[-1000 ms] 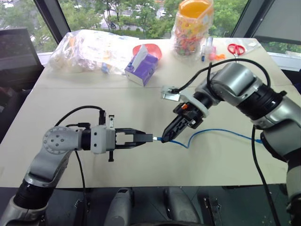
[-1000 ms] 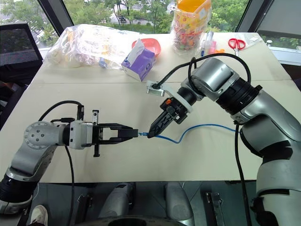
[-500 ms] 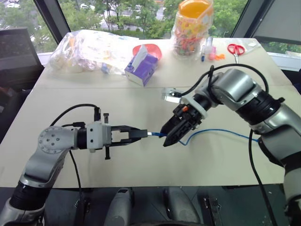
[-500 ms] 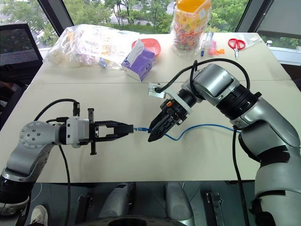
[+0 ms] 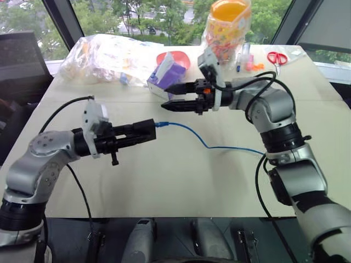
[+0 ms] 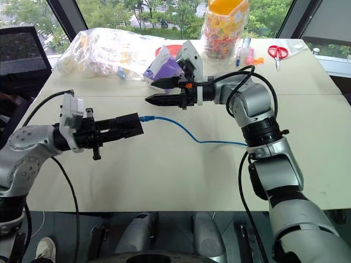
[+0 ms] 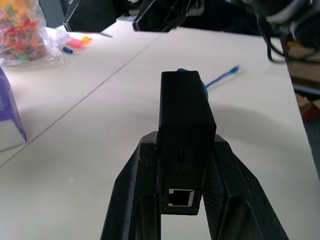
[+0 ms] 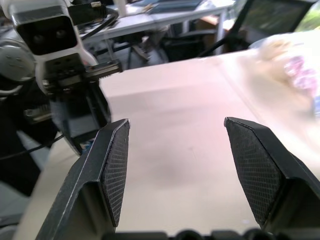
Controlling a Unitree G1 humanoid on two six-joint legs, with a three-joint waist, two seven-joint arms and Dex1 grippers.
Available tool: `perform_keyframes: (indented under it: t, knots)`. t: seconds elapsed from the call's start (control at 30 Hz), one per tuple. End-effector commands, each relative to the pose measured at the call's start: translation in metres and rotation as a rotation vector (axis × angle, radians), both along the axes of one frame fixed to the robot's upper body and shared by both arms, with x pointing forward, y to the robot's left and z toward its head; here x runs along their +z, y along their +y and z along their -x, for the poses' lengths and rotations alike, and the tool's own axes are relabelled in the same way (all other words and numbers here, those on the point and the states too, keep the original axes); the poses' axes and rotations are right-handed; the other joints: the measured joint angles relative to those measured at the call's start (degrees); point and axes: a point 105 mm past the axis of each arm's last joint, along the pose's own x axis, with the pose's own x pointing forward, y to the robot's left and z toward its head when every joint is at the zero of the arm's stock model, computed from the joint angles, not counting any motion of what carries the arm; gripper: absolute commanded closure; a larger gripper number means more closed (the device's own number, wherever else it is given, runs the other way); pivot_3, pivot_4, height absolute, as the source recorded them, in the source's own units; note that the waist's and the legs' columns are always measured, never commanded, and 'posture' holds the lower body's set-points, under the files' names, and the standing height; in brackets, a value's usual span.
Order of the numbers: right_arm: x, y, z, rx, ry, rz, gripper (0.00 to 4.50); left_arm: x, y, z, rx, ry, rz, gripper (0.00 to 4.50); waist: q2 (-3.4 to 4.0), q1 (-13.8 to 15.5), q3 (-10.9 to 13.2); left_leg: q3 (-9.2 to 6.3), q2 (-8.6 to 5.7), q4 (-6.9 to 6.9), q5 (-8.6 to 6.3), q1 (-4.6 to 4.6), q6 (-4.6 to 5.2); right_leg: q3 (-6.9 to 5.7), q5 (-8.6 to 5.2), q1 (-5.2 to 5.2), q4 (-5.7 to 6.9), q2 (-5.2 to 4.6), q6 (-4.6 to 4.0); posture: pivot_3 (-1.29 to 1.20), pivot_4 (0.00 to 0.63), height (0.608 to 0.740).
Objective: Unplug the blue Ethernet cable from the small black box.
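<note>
Thin bright-blue Ethernet cable: light, floppy, plug seated in small matte black box; grab stiff plug end. My left gripper pinches box above table. My right gripper spread, empty, above plug.

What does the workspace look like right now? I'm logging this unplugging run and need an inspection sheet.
Surface: pale table, bare in front.
Job's things: small black box held above the table; blue Ethernet cable runs from the box's end down across the table, plug at the box; whether seated, cannot tell.
Clutter: purple tissue box, clear plastic bag, candy jar, red scissors, all at the far edge.
Grippers: left gripper shut on the box; right gripper open, empty, raised clear of the cable.
Cables: black arm cables.
Surroundings: windows, trees outside.
</note>
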Motion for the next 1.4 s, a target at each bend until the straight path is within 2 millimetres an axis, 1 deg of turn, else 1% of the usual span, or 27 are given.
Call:
perform_keyframes:
  t: [0.03, 0.2, 0.27, 0.43, 0.6, 0.97, 1.33, 1.37, 1.4]
  knots:
    - [0.018, -0.008, 0.014, 0.045, -0.085, -0.023, 1.39, 0.02, 0.006, -0.003, 0.014, -0.025, 0.053, 4.0, 0.0, 0.0, 0.0, -0.01, 0.0, 0.0, 0.0, 0.01, 0.0, 0.0, 0.0, 0.0, 0.02, 0.01, 0.0, 0.0, 0.15, 0.74]
    - [0.019, -0.018, 0.026, 0.088, -0.068, -0.002, 1.39, 0.027, 0.012, -0.007, 0.037, -0.033, 0.09, 4.0, 0.0, -0.1, 0.0, 0.0, 0.01, 0.0, 0.0, 0.04, 0.0, 0.01, 0.0, 0.01, 0.02, 0.01, 0.0, 0.0, 0.15, 0.74]
    - [0.018, -0.019, 0.026, 0.085, -0.068, 0.002, 1.39, 0.029, 0.013, -0.007, 0.037, -0.045, 0.105, 4.0, 0.0, -0.1, 0.0, 0.0, 0.01, 0.0, 0.0, 0.04, 0.0, 0.0, 0.0, 0.01, 0.02, 0.01, -0.01, 0.0, 0.15, 0.74]
    - [0.01, -0.011, 0.024, 0.074, -0.081, 0.002, 1.39, 0.028, 0.01, -0.006, 0.023, -0.054, 0.113, 4.0, 0.0, -0.1, 0.0, 0.0, 0.01, 0.0, 0.0, 0.04, 0.0, 0.01, 0.0, 0.02, 0.02, 0.01, -0.01, 0.0, 0.15, 0.74]
    - [0.008, -0.002, 0.027, 0.099, -0.056, -0.022, 1.39, 0.026, 0.006, -0.004, -0.014, -0.045, 0.12, 4.0, 0.0, -0.1, 0.0, 0.0, 0.01, 0.0, 0.0, 0.04, 0.0, 0.01, 0.0, 0.02, 0.02, 0.01, -0.01, 0.0, 0.15, 0.74]
    - [0.004, 0.007, 0.035, 0.147, -0.02, -0.02, 1.39, 0.021, 0.001, 0.0, -0.045, -0.027, 0.114, 4.0, 0.0, -0.1, 0.0, 0.0, 0.01, 0.0, 0.0, 0.04, 0.0, 0.01, 0.0, 0.02, 0.02, 0.01, -0.01, 0.0, 0.15, 0.74]
    - [0.003, 0.016, 0.041, 0.18, -0.01, -0.02, 1.39, 0.021, 0.0, 0.001, -0.056, -0.022, 0.113, 4.0, 0.0, -0.1, 0.0, 0.0, 0.01, 0.0, 0.0, 0.04, 0.0, 0.01, 0.0, 0.01, 0.02, 0.01, -0.01, 0.0, 0.15, 0.74]
    - [0.002, 0.016, 0.041, 0.18, -0.01, -0.019, 1.9, 0.021, 0.0, 0.001, -0.057, -0.022, 0.114, 4.0, 0.0, -0.1, 0.0, 0.0, 0.01, 0.0, 0.0, 0.04, 0.0, 0.01, 0.0, 0.02, 0.02, 0.0, -0.01, 0.0, 0.15, 0.74]
    - [0.002, 0.017, 0.041, 0.18, -0.009, -0.018, 2.23, 0.021, 0.0, 0.001, -0.057, -0.022, 0.114, 4.0, 0.0, -0.1, 0.0, 0.0, 0.01, 0.0, 0.0, 0.04, 0.0, 0.01, 0.0, 0.02, 0.02, 0.01, -0.01, 0.0, 0.15, 0.74]
